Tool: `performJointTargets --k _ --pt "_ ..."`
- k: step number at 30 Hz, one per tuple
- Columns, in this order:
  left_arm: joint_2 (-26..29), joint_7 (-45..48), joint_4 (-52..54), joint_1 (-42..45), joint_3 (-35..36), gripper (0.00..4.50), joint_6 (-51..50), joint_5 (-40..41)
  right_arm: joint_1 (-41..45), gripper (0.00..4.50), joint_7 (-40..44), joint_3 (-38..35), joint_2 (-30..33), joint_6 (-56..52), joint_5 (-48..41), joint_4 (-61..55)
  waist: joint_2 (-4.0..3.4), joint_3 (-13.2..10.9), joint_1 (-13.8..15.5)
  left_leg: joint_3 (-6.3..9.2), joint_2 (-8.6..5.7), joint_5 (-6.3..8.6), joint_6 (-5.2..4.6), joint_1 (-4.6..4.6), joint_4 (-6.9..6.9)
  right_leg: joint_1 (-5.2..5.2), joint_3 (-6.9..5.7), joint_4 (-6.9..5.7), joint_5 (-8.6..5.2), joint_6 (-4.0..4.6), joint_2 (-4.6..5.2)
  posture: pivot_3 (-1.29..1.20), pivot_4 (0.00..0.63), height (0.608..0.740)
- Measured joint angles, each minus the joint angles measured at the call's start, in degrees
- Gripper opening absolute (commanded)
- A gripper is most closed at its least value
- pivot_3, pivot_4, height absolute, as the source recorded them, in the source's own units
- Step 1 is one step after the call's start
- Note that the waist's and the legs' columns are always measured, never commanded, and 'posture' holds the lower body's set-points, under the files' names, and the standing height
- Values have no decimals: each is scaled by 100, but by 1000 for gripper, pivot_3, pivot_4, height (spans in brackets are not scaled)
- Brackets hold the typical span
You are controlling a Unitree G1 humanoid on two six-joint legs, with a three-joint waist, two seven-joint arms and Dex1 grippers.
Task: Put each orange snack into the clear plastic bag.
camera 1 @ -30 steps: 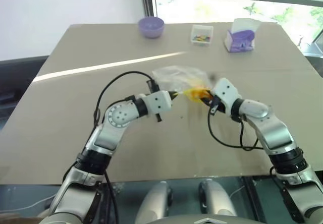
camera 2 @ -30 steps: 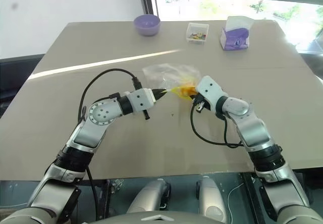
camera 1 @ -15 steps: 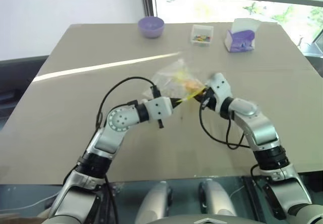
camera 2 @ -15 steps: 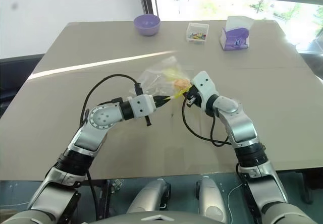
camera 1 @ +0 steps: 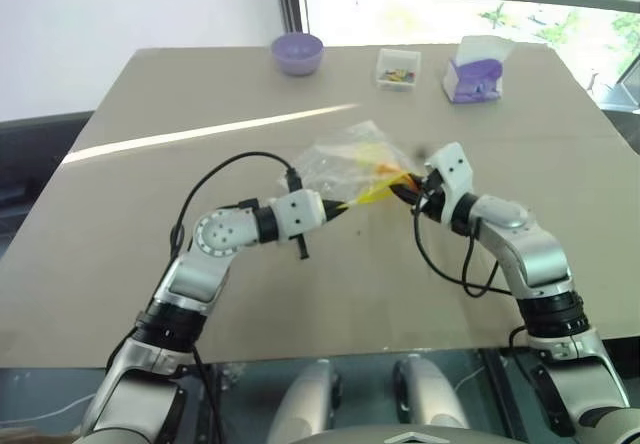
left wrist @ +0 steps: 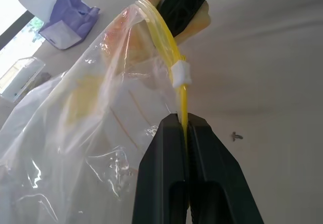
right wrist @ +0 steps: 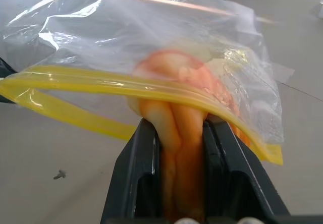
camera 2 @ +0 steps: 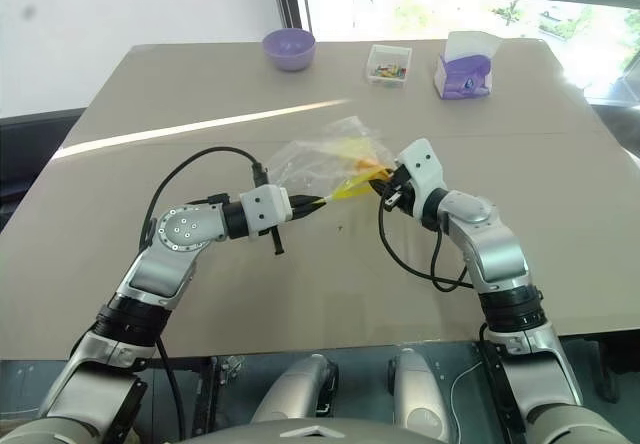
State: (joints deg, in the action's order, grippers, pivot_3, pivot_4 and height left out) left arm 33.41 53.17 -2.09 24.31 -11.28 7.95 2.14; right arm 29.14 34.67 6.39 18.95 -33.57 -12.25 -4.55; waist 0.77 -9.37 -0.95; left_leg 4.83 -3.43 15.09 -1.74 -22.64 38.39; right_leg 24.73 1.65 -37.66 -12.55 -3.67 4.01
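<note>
Beige table (camera 1: 150,264) under a bright window: the clear plastic bag (camera 1: 340,159) hangs above its middle, held between both arms. Left hand (left wrist: 185,128) is pinched tight on the bag's yellow seal strip (left wrist: 166,37). Right hand (right wrist: 179,133) squeezes the orange snack (right wrist: 181,108) — pushed partway through the bag's mouth.

This looks like a robot test room or lab rather than a home. A plain, wide beige tabletop (camera 1: 150,234) stands against a bare white wall (camera 1: 130,4), beside a large window (camera 1: 470,4) with greenery outside. Set out along its far edge are a small purple bowl (camera 1: 298,53), a small clear plastic box of colourful bits (camera 1: 399,68) and a purple-and-white tissue box (camera 1: 477,71).
</note>
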Motion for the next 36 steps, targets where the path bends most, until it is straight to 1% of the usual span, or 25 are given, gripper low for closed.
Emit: performJointTargets --k 3,5,9,14,17,21,23,25,26,27,31,36 --pt "9 215 1 15 0 0 -117 165 0 945 -5 116 124 85 134 -45 -1 0 0 0 0 0 0 0 0 0 0 0 0 0 0 0 150 740" --pt "26 273 -63 104 -5 0 -168 180 -5 945 -45 441 470 505 684 -117 -1 0 2 0 -1 0 0 0 0 0 -1 0 0 0 -1 0 150 740" --pt "66 101 -431 407 -1 0 -174 -63 -71 945 -93 747 909 1239 1353 -199 -1 0 12 0 -3 -1 2 0 1 0 -3 1 0 0 -2 0 150 740" --pt "56 30 -612 510 -9 0 -148 -196 -137 945 -165 807 1021 1618 1763 -351 -1 -1 -9 -2 -2 -5 8 0 0 0 -1 1 0 0 -1 0 150 740" --pt "29 44 -658 542 -13 0 -140 -195 -148 945 -228 833 1032 1669 1950 -390 -1 -1 3 -2 -2 -4 7 0 0 0 -1 1 0 0 -1 0 150 740" --pt "-188 53 -716 844 -11 0 -608 -89 -204 945 -417 877 1052 1784 2387 -356 0 -1 17 -1 -4 -6 10 -2 2 -1 -2 1 0 0 -1 0 150 740" --pt "-216 53 -716 872 -7 0 -704 -49 -224 945 -426 871 1042 1785 2404 -349 0 -1 12 -1 -4 -9 15 -2 1 0 -2 2 0 0 -1 0 150 740" --pt "-299 75 -667 879 -1 0 -886 45 -321 945 -453 680 643 1502 2156 -361 0 -1 -19 -1 3 -9 15 -2 1 0 -1 1 0 0 -6 0 150 740" --pt "-356 101 -579 879 -9 0 -935 80 -360 945 -510 587 342 1258 1976 -366 0 -1 -28 -1 5 -9 15 -2 0 1 0 -1 0 0 -8 0 150 740" --pt "-389 129 -502 880 -25 0 -952 116 -364 945 -524 600 196 1129 1877 -370 -1 -1 -31 -1 6 -9 15 -2 0 2 1 -1 0 0 -7 0 150 740" --pt "-393 188 -327 866 -58 0 -972 136 -363 945 -554 501 -150 678 1596 -497 -1 -1 -4 -1 0 -9 15 -2 2 0 1 0 0 0 -4 0 150 740" --pt "-352 246 -320 818 -80 0 -822 27 -363 945 -499 275 -425 -4 959 -721 -1 -1 2 1 0 -9 15 -2 1 0 0 1 0 0 -4 0 150 740"
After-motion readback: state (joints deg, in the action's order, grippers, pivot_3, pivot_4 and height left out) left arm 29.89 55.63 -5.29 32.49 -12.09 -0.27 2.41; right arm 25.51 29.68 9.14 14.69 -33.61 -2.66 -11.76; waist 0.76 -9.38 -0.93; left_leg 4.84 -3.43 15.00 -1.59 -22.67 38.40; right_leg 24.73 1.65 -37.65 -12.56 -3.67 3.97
